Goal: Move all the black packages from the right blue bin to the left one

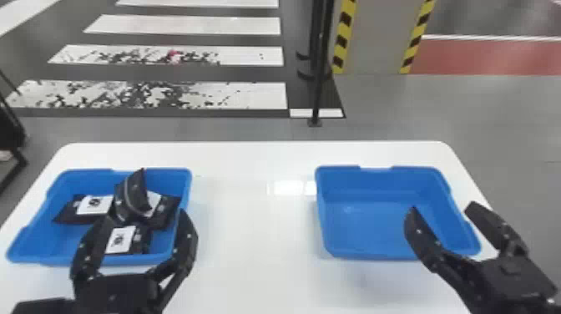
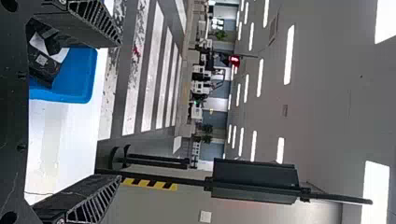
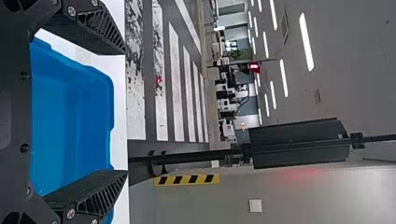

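Blue on white, and what a picture: two open bins sit on the white table (image 1: pixel 250 158), the left bin (image 1: pixel 37 246) out at nine o'clock and the right bin (image 1: pixel 367 217) at three, with twelve o'clock pointing away from the robot. Straight to the packages, and all four black ones in sight are in the left bin! Reading that bin as a dial, one black package with a white label (image 1: pixel 73 215) lies at nine o'clock, another (image 1: pixel 169 211) at three, and a third (image 1: pixel 140 242) towards five, its white label showing. And look at the fourth package (image 1: pixel 131 190), propped up steeply at about one o'clock, topping the pile! Over at the right bin, bare blue floor and not one package on it.

Now the hands of the machine. The left gripper (image 1: pixel 146 215) is at the left bin's five o'clock side, fingers spread wide, and its wrist view shows nothing caught between them. The right gripper (image 1: pixel 442 207) hangs by the right bin's four o'clock corner, also wide apart, also empty, one fingertip showing against the bin's inside and the other against its outer side.

Beyond the table, a black pole (image 1: pixel 319 79) rises at twelve o'clock, a grey column (image 1: pixel 369 37) edged in yellow and black stands towards one, and white floor stripes (image 1: pixel 259 96) run across at eleven.
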Tool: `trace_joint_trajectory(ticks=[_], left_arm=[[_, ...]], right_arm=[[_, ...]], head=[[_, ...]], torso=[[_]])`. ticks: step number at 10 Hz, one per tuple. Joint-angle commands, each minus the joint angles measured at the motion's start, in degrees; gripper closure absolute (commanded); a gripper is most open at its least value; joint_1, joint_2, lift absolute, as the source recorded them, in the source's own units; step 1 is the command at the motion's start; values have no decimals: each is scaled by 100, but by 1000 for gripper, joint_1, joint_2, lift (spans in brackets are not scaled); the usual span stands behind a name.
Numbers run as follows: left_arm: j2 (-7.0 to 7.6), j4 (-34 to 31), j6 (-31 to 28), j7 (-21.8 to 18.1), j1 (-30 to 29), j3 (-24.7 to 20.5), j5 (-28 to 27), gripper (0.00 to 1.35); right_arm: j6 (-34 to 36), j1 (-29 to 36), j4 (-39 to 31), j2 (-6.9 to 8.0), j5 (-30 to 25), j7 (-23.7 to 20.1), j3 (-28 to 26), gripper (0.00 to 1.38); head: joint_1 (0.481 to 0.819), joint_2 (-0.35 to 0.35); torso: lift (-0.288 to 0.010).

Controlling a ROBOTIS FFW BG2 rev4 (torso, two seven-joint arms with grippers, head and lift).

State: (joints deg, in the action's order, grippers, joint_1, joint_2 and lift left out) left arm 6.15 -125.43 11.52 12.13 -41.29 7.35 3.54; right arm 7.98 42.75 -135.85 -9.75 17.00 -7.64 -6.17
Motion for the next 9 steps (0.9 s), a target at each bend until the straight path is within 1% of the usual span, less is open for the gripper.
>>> trace_joint_trajectory(ticks=[1, 9], left_arm=[[9, -7, 1, 0, 9, 19, 0, 24], [27, 7, 29, 0, -19, 53, 92, 39]], right_arm=[[17, 0, -7, 0, 14, 8, 0, 125], [45, 28, -21, 0, 59, 26, 0, 125]], head=[[695, -29], [695, -34]], torso=[[-132], [-132]])
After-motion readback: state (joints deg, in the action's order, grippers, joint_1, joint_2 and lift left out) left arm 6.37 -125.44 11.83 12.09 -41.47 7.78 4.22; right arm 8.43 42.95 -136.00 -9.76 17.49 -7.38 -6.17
